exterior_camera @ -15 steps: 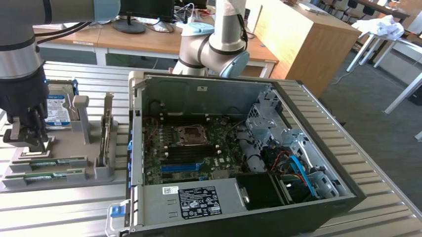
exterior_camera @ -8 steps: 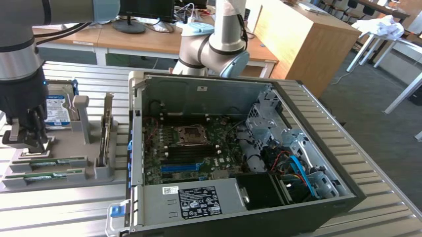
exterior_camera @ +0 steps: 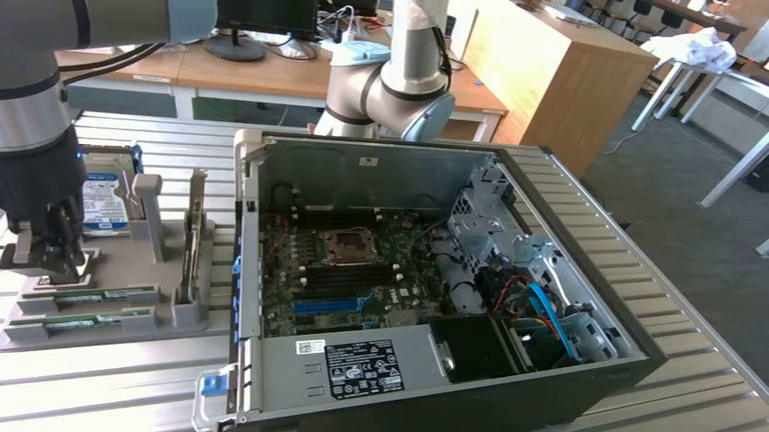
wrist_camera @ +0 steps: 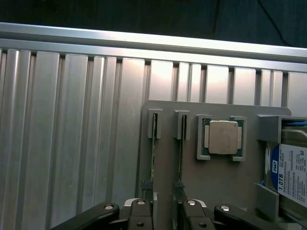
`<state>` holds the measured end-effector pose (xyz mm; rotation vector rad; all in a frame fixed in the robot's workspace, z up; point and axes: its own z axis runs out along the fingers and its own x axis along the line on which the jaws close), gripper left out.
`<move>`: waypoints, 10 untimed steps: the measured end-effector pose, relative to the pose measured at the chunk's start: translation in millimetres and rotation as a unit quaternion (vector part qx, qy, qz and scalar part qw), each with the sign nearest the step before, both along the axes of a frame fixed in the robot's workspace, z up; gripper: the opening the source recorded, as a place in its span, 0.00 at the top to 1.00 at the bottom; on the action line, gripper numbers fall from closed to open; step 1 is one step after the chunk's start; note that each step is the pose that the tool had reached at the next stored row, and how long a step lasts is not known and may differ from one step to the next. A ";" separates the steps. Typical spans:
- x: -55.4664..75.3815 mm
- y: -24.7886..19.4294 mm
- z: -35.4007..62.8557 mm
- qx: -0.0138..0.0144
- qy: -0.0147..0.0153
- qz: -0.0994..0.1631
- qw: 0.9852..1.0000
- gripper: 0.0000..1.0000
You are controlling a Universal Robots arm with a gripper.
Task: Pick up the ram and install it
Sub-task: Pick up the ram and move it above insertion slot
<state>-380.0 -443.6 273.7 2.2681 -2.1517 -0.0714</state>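
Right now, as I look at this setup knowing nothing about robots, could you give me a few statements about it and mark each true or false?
1. The computer case lies open, with its circuit board showing. True.
2. The hand is reaching inside the case. False: it is over the grey holder beside the case, at the exterior view's left.
3. Two ram sticks sit on edge in slots of the holder. True.
4. The hand has lifted one ram stick. False: both sticks are in their slots and the hand is open.
5. The silver processor chip lies on the bare table. False: it rests in a recess of the holder, next to the hard drive.
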 end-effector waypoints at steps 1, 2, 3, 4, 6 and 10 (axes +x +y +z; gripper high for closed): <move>0.0 -0.3 0.0 0.000 0.000 0.000 1.000 0.70; 0.0 -0.3 0.0 0.000 0.000 0.000 1.000 0.70; 0.0 -0.3 0.0 0.000 0.000 0.000 1.000 0.70; 0.0 -0.4 0.0 0.000 0.000 0.000 1.000 0.70; 0.0 -0.4 -0.1 0.000 0.000 0.000 1.000 0.70; 0.0 -0.4 -1.2 0.000 0.000 0.000 1.000 0.70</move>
